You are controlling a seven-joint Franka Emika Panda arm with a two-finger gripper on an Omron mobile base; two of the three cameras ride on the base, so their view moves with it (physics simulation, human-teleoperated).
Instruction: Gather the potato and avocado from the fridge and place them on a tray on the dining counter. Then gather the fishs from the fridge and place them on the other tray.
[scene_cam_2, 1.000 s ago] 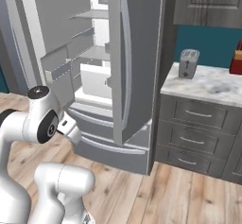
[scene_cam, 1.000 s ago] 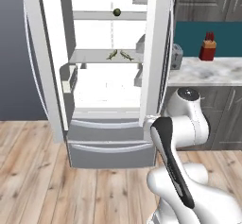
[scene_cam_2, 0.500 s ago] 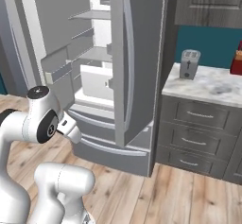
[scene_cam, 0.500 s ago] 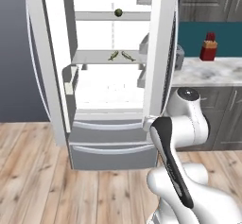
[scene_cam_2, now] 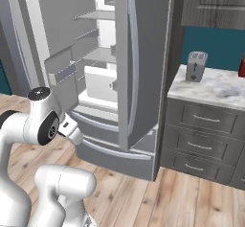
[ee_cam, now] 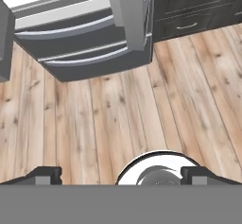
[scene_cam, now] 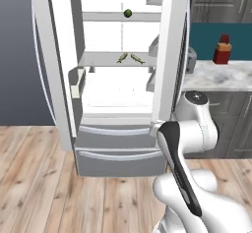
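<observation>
Left base view: looks straight into the fridge [scene_cam: 118,79], both upper doors swung wide, white interior lit. On the top visible shelf, toward 12 o'clock, sits the avocado [scene_cam: 127,13], small, dark green, alone near the shelf's front edge. One shelf down, the fishs [scene_cam: 130,58], two slender grey-green bodies lying close together in a shallow V, just below the avocado. Below that, a bare white shelf, then two grey lower drawers [scene_cam: 120,148] shut. At 3 o'clock, a marbled worktop [scene_cam: 221,74] beside the fridge, carrying a red knife block against a teal wall and a toaster partly hidden behind the right door. White arm folded at 4 to 5 o'clock, elbow raised in front of the right door's lower edge.

Right base view: same fridge [scene_cam_2: 110,77] seen from the side at 11 o'clock, right door edge-on and hiding most shelves. Silver toaster [scene_cam_2: 196,66] on the worktop [scene_cam_2: 215,89] at 2 o'clock, dark grey drawers beneath. Arm's shoulder at 8 o'clock.

Hand view: points down at pale wood plank floor [ee_cam: 118,114], fridge drawers at 11 o'clock, dark cabinet drawers [ee_cam: 194,10] at 1 o'clock. Gripper [ee_cam: 120,175] at 6 o'clock, fingertips [ee_cam: 45,175] spread as far apart as possible, nothing between them, well apart from avocado and fish.
</observation>
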